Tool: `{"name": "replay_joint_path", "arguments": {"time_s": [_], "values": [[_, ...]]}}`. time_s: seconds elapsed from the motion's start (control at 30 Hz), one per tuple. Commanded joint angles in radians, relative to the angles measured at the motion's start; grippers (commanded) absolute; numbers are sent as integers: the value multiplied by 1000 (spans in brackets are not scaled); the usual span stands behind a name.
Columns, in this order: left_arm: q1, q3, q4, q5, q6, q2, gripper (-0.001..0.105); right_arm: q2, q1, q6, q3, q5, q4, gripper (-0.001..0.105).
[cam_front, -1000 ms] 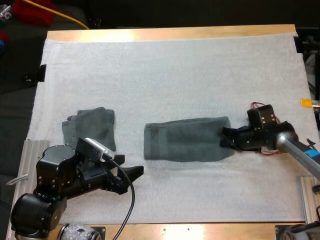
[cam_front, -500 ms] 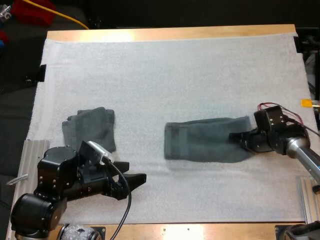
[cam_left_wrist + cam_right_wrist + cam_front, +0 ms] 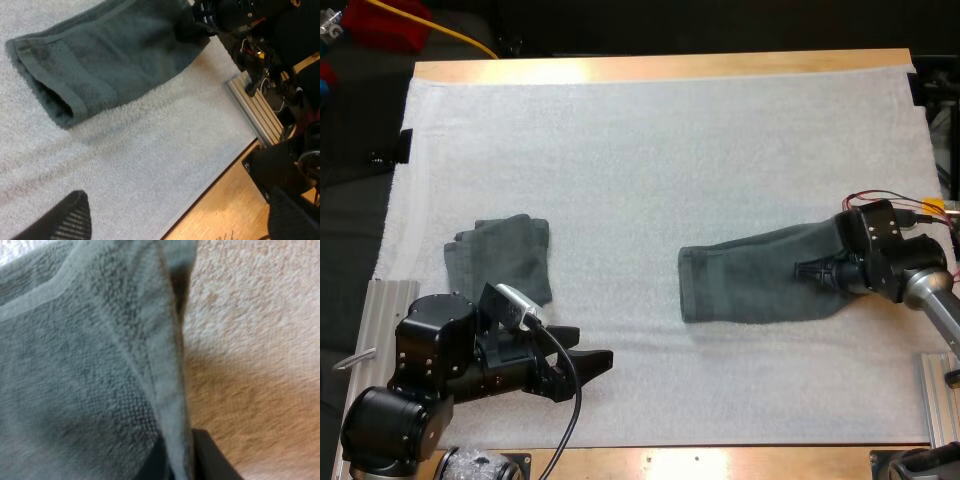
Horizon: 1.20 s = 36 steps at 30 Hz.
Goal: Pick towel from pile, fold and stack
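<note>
A dark grey-green towel [image 3: 750,278] lies folded lengthwise on the white mat [image 3: 650,150], right of centre, its right end lifted slightly. My right gripper [image 3: 817,270] is shut on that right end; in the right wrist view the towel's hem [image 3: 167,365] runs down between the black fingertips [image 3: 207,455]. My left gripper [image 3: 585,365] hovers high over the mat near the front left, open, its two fingers [image 3: 65,220] wide apart with nothing between them. The left wrist view looks across the towel's open left end [image 3: 55,95] toward the right gripper [image 3: 210,20].
A second, smaller folded towel [image 3: 500,255] lies at the mat's left, just beyond my left arm. Metal rails [image 3: 935,385] flank the mat at the front corners. The mat's front edge and wooden table [image 3: 220,220] are close to the left gripper.
My right gripper has pulled the towel to the right across the mat, raising its right end a little. The left gripper has barely shifted.
</note>
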Motion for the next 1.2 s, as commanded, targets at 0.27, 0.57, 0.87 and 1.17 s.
{"name": "replay_joint_path", "arguments": {"time_s": [0.27,0.57,0.87,1.17], "values": [[-4,-7,-6,15,0,-4,70,-7,2,68,-8,-259,17,2],[-4,-7,-6,15,0,-4,70,-7,57,139,-8,-438,-29,2],[-4,-7,-6,15,0,-4,70,39,189,333,-8,-444,-205,2],[-4,-7,-6,15,0,-4,70,133,261,467,-8,-490,-368,2]]}}
